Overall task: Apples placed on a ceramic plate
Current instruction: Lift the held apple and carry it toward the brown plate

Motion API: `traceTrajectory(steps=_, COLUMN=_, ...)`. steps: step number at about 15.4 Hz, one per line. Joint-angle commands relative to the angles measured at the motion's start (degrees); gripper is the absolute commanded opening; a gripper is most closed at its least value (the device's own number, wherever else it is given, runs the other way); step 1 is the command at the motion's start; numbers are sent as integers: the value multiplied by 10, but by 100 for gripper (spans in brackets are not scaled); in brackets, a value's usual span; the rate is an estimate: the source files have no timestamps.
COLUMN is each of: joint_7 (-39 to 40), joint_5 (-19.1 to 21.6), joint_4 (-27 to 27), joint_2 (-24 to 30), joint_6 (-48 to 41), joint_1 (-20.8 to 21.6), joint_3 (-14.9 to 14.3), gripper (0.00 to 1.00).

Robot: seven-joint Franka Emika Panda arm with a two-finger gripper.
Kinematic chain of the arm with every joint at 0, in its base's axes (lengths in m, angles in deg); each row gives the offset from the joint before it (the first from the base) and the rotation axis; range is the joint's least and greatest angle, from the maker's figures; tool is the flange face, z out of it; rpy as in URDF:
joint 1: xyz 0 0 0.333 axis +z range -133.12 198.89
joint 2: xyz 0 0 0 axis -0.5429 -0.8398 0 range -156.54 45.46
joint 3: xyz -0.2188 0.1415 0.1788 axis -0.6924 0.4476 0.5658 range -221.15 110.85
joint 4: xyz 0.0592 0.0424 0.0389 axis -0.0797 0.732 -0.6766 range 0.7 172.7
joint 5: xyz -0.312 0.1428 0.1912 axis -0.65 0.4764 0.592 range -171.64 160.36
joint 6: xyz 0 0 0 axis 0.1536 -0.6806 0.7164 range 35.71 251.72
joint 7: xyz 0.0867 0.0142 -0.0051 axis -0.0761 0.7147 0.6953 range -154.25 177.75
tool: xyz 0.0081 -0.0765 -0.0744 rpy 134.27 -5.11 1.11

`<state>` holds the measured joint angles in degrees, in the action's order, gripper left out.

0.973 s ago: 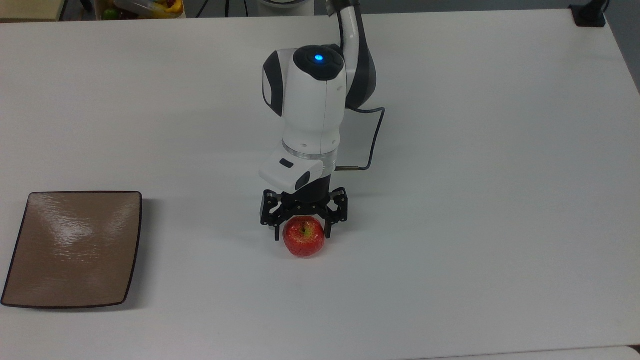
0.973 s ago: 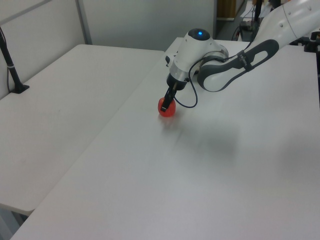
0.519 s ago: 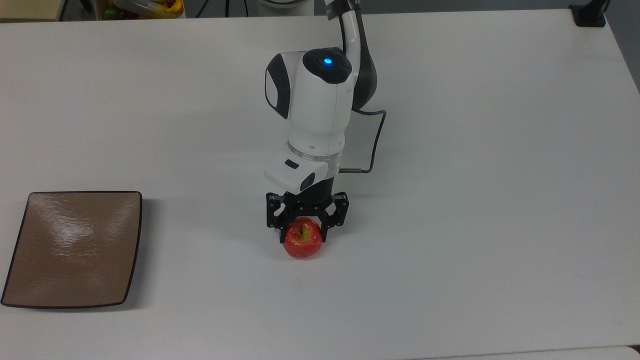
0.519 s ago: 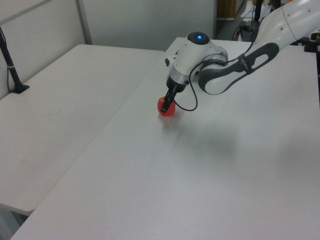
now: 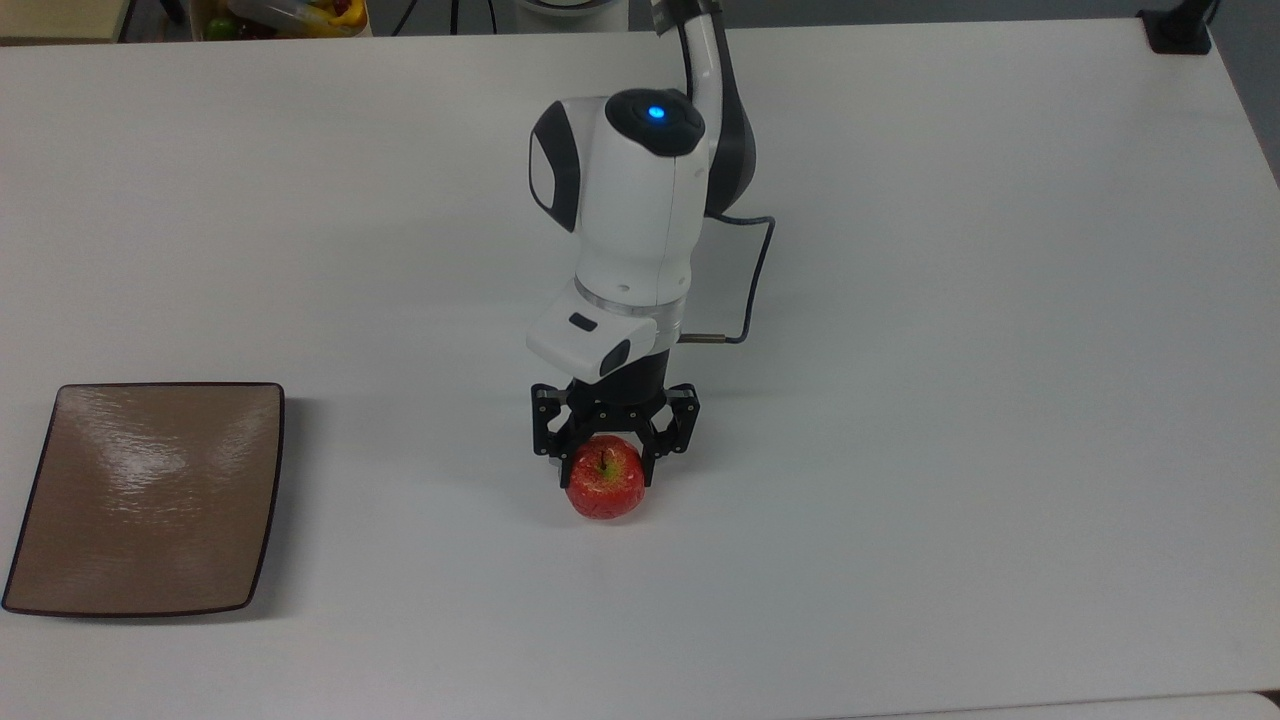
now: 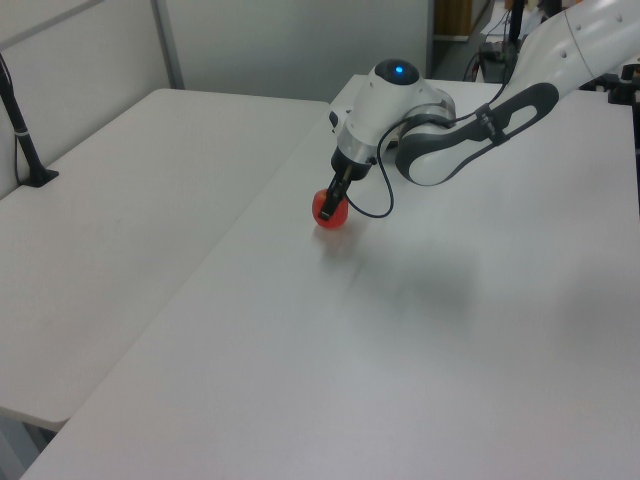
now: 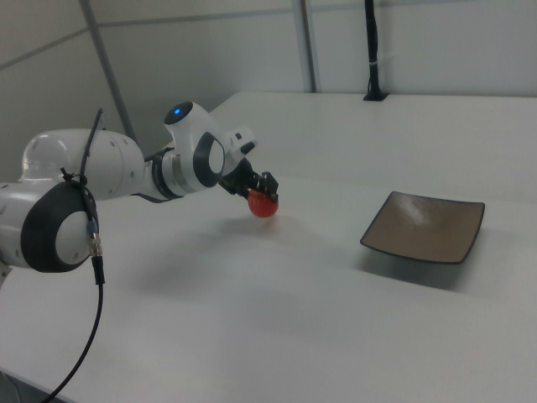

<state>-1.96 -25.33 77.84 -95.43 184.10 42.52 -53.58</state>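
Note:
A small red apple (image 5: 605, 490) with a yellow-green top and a short dark stem is near the middle of the white table (image 5: 950, 400). My gripper (image 5: 606, 462) comes down over it from behind, and its black fingers press against the apple's two sides, so it is shut on the apple. In the left view the apple (image 6: 330, 208) hangs at the gripper (image 6: 331, 198) tip, a little off the table. The square tan-brown plate (image 5: 150, 500) lies bare at the top view's left edge, well apart from the apple. In the right view the plate (image 7: 424, 227) lies to the right of the apple (image 7: 263, 205).
A thin black cable (image 5: 752, 280) loops beside the arm's wrist. A black clamp base (image 5: 1180, 30) stands at the table's far right corner in the top view. A container of fruit (image 5: 290, 15) sits beyond the far edge. The table's near edge runs along the top view's bottom.
The fingers have come together from wide apart onto the apple's sides. In the left view the apple now sits slightly higher than half a second ago.

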Motion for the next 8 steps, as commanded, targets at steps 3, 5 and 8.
traceTrajectory(steps=3, joint_7=-15, joint_5=5, joint_4=24, joint_2=89, joint_6=-44, joint_1=-13, joint_3=1, gripper=11)
traceTrajectory(steps=5, joint_7=-11, joint_5=29, joint_4=25, joint_2=124, joint_6=-76, joint_1=-28, joint_3=1, gripper=11)
traceTrajectory(steps=8, joint_7=-4, joint_5=48, joint_4=35, joint_2=159, joint_6=-94, joint_1=-46, joint_3=2, gripper=11)
